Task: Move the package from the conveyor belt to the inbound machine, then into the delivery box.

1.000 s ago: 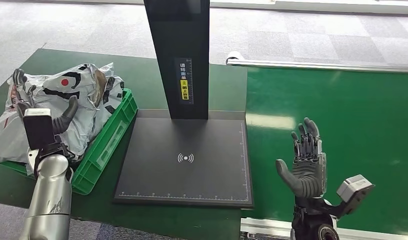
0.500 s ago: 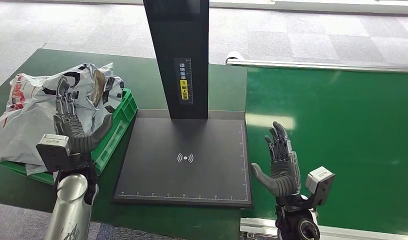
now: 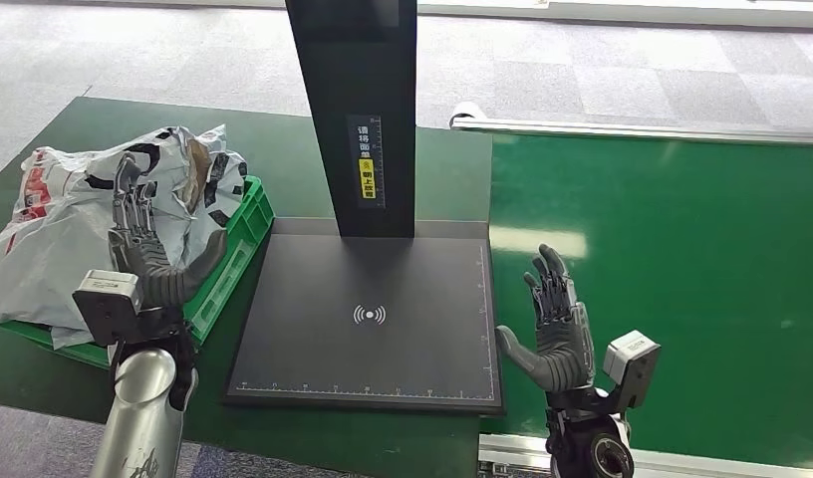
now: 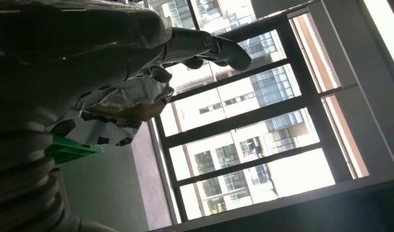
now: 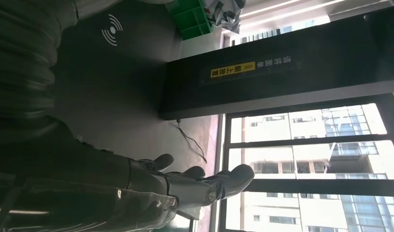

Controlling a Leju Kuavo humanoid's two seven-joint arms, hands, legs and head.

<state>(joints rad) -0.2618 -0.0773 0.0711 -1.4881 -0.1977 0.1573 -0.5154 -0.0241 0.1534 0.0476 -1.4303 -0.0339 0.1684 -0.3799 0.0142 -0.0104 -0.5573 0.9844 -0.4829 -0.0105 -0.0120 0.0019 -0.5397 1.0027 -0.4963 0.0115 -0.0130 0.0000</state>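
Head view: both hands empty, fingers spread; left hand [image 3: 148, 254], right hand [image 3: 557, 334]; yellow label [image 3: 367, 178] unreadable.

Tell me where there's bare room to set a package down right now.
The black scanner platform is bare between the green crate and the right robot hand. The green conveyor belt beyond that robot hand is bare too. The crate is crowded, heaped with white mailer bags, the left robot hand beside them.
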